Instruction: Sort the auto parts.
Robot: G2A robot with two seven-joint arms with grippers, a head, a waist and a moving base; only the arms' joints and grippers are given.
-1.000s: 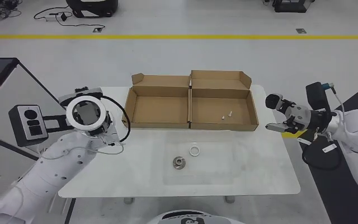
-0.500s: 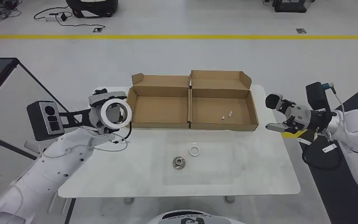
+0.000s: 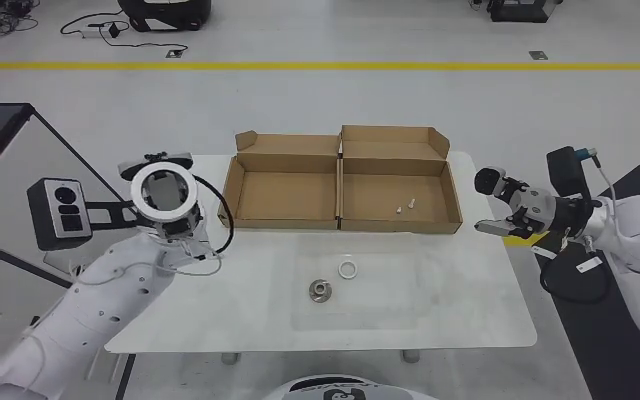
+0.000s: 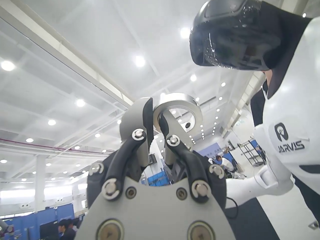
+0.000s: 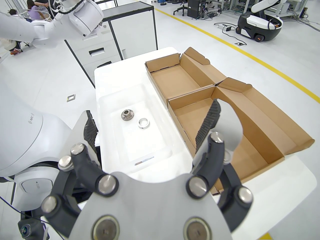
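top view: a flanged hub point(image 3: 320, 290) and white ring point(image 3: 348, 269) lie mid tabletop point(image 3: 450, 290), near of the left box point(image 3: 285, 195) and right box point(image 3: 380, 195). the right hand point(image 3: 497, 224) hangs off the right edge.
left wrist view: the left hand point(image 4: 156, 116), pointing upward, is clamped on a metal ring point(image 4: 180, 101).
right wrist view: the right hand's fingers point(image 5: 210, 118) stand apart.
the left box probably lies nearest the held ring, to its right.

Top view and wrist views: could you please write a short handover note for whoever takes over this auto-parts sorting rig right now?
Left gripper: shut on a metal ring, pointing up at the ceiling, at the left end of the table.
Right gripper: open, off the table's right edge.
Done: two small white parts lie in the right-hand box, which stands beside the left-hand box.
Left to do: box the held ring, then the flanged hub and pale ring lying on the table in front of the boxes.
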